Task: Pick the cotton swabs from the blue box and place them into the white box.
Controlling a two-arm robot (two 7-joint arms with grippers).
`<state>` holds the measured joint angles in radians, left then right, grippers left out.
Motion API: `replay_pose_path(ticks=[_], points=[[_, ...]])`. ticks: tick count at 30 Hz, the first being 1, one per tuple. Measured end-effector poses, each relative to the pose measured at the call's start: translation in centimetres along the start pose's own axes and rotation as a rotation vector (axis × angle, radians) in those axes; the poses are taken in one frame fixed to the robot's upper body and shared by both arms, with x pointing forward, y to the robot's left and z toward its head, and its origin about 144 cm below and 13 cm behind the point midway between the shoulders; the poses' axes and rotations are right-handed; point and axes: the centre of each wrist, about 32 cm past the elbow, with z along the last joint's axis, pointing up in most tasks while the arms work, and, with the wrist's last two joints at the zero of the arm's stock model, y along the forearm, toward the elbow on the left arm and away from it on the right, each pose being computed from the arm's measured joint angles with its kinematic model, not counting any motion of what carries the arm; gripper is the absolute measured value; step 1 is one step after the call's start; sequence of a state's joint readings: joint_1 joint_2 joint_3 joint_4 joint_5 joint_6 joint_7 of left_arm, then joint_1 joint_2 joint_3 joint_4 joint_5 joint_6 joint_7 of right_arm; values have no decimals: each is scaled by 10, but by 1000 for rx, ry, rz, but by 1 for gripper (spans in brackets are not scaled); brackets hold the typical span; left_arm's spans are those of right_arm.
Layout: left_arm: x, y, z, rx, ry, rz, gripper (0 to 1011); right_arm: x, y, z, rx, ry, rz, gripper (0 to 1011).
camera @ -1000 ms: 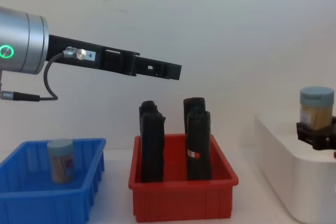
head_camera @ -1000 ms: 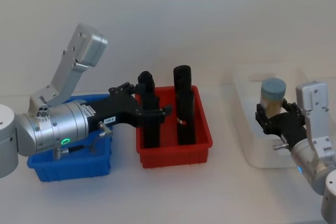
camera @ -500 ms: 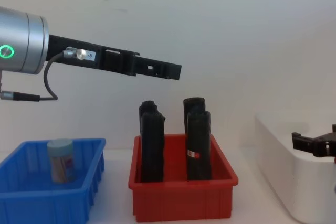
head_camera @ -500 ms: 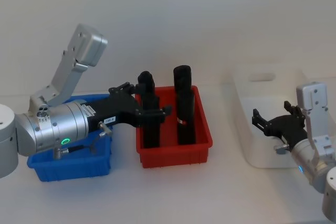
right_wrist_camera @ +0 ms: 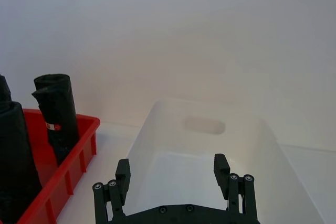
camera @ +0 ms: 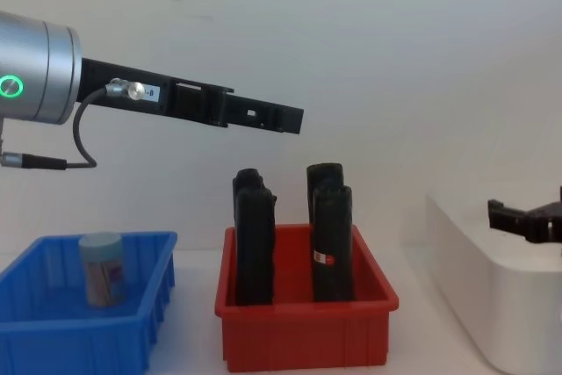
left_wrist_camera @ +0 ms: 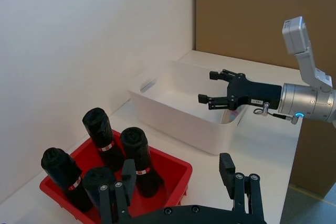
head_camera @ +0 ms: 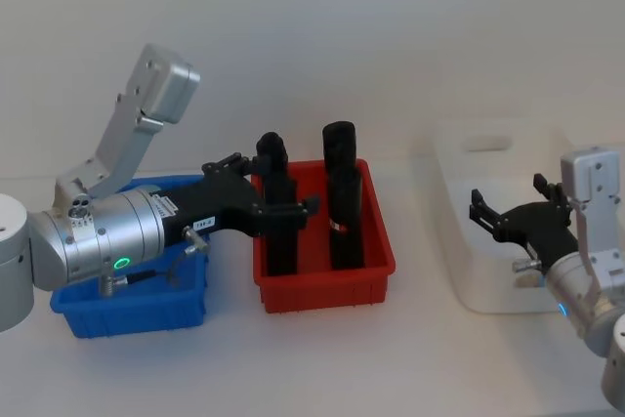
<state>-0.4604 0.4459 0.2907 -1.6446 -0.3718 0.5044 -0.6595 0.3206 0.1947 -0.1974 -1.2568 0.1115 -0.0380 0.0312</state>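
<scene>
Standing upright in the blue box (camera: 39,327), one cotton swab jar (camera: 101,268) is noted; it lies well below the left jaws and back from their tips, toward the wrist.

The left gripper (left_wrist_camera: 177,167) is held spread and empty, with the red bin (head_camera: 322,292) and its black blocks (head_camera: 340,192) beneath the jaws.

The right gripper (head_camera: 508,200) is likewise released, nothing between the jaws, and the white box (head_camera: 467,275) is directly underneath them.

Handling (judged): the jar is taken to be light, with a stiff clear wall and a smooth, round, possibly slippery surface. A grasp across the body just under the pale blue lid is advised, jaws level, jar kept upright. Only moderate squeeze should be needed, since thin plastic could flex or skid out if pinched off-centre.
</scene>
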Motion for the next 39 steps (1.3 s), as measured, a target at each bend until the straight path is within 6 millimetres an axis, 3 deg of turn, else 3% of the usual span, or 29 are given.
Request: replay_pose_path(ticks=[21, 39], points=[[-3, -2, -4, -5, -7, 16, 1004, -1, -15, 13, 106, -15, -15, 1002], [-28, -18, -38, -55, -73, 183, 1004, -9, -61, 23, 89, 43, 81, 1002]])
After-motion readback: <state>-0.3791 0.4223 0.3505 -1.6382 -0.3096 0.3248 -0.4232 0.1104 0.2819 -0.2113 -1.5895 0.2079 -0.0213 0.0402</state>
